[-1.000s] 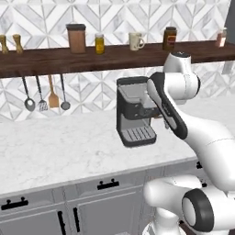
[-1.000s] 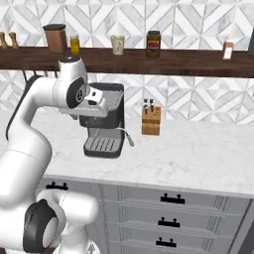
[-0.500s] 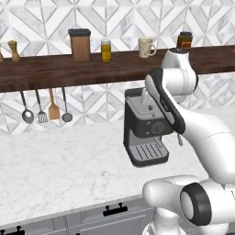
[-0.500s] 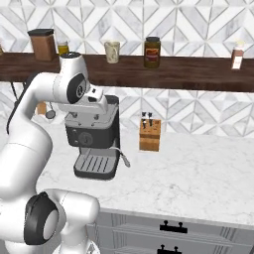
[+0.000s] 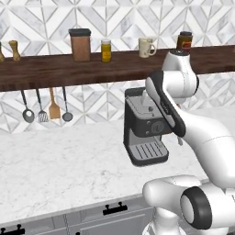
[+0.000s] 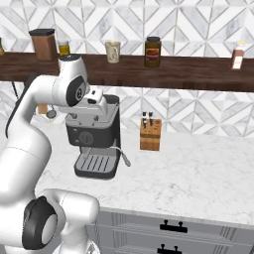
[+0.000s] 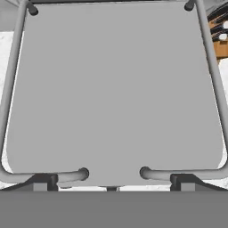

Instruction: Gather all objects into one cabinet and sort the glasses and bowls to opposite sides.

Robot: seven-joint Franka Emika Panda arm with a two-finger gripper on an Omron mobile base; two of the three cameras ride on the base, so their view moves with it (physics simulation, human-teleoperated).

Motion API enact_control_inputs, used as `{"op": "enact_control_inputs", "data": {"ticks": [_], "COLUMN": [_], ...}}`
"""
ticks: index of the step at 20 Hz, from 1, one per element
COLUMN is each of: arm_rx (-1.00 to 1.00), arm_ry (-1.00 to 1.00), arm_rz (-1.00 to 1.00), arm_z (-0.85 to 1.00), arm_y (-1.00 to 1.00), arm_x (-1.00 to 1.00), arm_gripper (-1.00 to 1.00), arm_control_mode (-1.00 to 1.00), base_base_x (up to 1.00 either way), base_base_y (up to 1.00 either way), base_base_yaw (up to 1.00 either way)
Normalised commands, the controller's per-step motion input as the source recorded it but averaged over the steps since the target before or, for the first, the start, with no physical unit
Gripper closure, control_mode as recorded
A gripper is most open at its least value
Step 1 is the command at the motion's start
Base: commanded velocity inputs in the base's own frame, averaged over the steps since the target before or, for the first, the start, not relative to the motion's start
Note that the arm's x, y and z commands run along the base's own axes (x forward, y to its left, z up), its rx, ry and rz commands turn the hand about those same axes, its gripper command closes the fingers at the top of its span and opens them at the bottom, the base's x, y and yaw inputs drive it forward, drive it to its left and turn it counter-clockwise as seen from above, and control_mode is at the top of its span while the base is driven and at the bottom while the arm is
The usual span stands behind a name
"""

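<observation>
In the left base view, the cream mug (image 5: pixel 146 47) is seen on the long wooden shelf (image 5: pixel 55 71); the coffee machine (image 5: pixel 144 126) is partly hidden by the arm. In the right base view, jar labels cannot be read. In the hand view, the pincer (image 7: pixel 112 182) is spread open, empty, above the machine's grey top.
</observation>
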Motion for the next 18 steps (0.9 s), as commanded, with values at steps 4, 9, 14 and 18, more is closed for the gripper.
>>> {"op": "enact_control_inputs", "data": {"ticks": [4, 9, 14, 18], "arm_rx": [0.0, 0.0, 0.0, 0.0], "arm_ry": [0.0, -0.06, 0.0, -0.02], "arm_rz": [0.0, 0.05, 0.12, 0.17], "arm_z": [0.0, 0.49, 0.54, 0.58], "arm_y": [0.0, -0.3, -0.38, -0.25], "arm_x": [0.0, 0.0, 0.0, 0.03], "arm_gripper": [-1.0, -1.0, -1.0, -1.0], "arm_control_mode": [1.0, -1.0, -1.0, -1.0], "base_base_x": [0.06, 0.0, 0.0, 0.0], "base_base_y": [-0.04, 0.0, 0.0, 0.0], "base_base_yaw": [0.01, 0.0, 0.0, 0.0]}}
